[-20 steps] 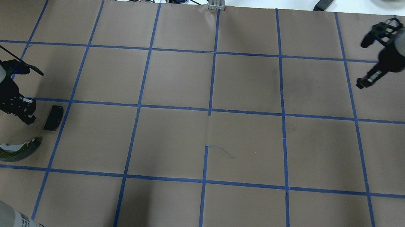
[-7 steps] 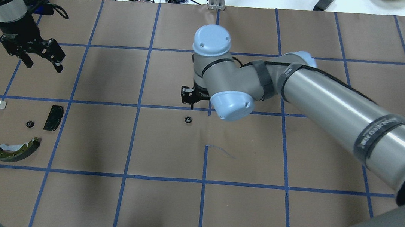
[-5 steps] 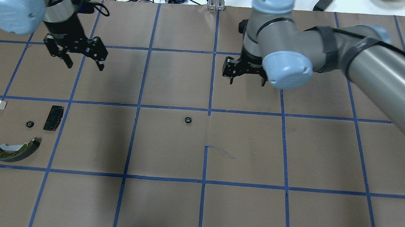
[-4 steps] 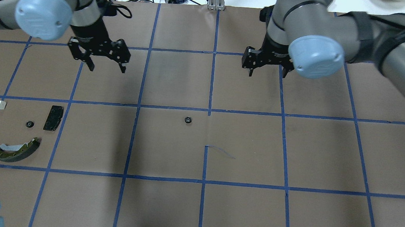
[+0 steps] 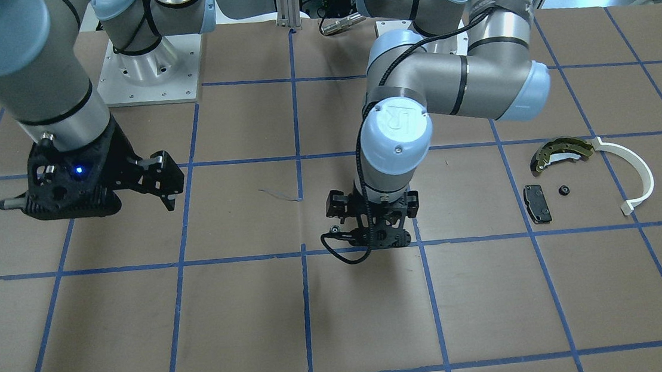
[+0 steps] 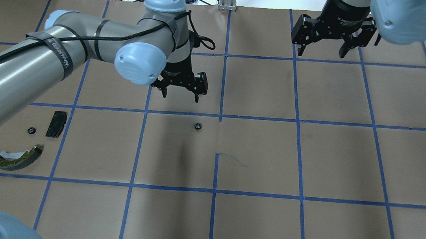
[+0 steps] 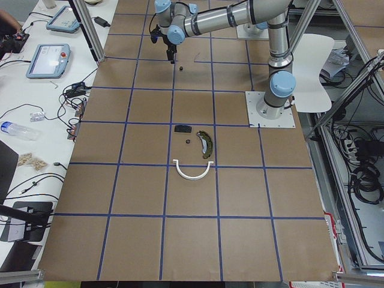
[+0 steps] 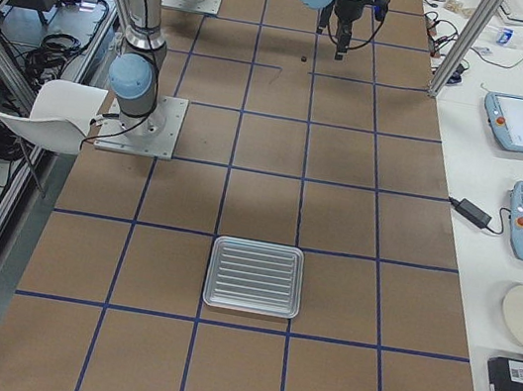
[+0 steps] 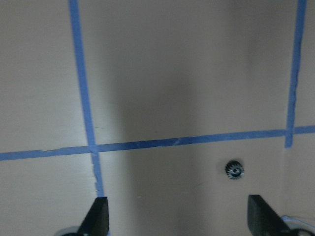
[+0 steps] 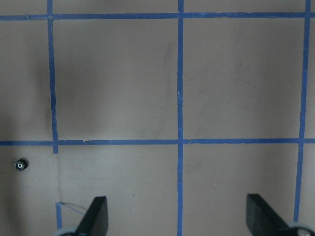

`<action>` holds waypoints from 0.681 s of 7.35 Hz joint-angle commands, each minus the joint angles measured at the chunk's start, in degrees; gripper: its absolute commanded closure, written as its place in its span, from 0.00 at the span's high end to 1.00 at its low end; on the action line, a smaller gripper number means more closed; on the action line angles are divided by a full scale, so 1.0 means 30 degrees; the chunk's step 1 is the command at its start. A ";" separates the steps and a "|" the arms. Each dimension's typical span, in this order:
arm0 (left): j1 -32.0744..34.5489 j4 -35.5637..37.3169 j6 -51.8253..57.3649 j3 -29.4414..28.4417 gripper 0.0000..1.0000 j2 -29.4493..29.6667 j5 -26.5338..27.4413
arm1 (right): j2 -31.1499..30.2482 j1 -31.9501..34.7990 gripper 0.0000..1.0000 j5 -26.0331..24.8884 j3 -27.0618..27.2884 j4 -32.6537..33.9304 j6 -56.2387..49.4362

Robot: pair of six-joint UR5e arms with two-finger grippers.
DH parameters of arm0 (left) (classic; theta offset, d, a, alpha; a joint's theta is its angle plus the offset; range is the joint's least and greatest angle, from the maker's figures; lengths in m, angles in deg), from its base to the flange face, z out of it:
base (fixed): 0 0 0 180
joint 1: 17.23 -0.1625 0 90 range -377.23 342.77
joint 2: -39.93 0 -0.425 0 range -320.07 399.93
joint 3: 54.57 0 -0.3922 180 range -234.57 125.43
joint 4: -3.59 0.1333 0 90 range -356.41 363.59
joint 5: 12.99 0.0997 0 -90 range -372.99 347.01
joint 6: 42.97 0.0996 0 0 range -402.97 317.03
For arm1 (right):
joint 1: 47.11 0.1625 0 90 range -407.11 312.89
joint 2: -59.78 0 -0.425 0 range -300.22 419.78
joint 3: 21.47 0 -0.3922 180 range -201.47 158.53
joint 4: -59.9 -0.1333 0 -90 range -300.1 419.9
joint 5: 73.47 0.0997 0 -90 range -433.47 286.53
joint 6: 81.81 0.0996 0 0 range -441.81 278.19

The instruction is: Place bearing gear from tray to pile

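We see the surface (image 6: 257,152) covered in matt brown paper, lightly creased and scuffed, ruled with blue tape (image 6: 223,85) that has a faint sheen. The tray (image 8: 260,247) looks like bare ribbed metal, dull silver. The gear (image 9: 235,170) is dark and toothed, with a small glint at its hub; we take it for metal. The shoe (image 5: 558,143) wears an olive-gold, slightly shiny coat. The arc (image 5: 643,167) looks like smooth white plastic, the pad (image 5: 537,203) matt black. The arms (image 6: 16,71) are satin grey metal tubes with smooth pale-blue caps (image 6: 139,64). The left claw (image 6: 180,97) and right claw (image 6: 321,53) are matt black; plastic or metal, we cannot tell.
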 commanded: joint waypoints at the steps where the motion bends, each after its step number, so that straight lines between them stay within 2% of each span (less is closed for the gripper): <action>1: 0.0581 0.2376 -0.0824 0.1416 1.00 0.0828 -0.0070 | -0.2013 0.0359 1.00 -0.0049 0.1141 -0.0271 0.0244; 3: 0.0640 0.2473 -0.0911 0.1716 1.00 0.1181 -0.0622 | -0.2316 0.0449 1.00 -0.0776 0.1968 -0.0533 -0.0310; 5: 0.0843 0.2589 -0.0912 0.1920 1.00 0.1474 -0.0627 | -0.2316 0.0332 1.00 -0.0694 0.1766 -0.0328 -0.1281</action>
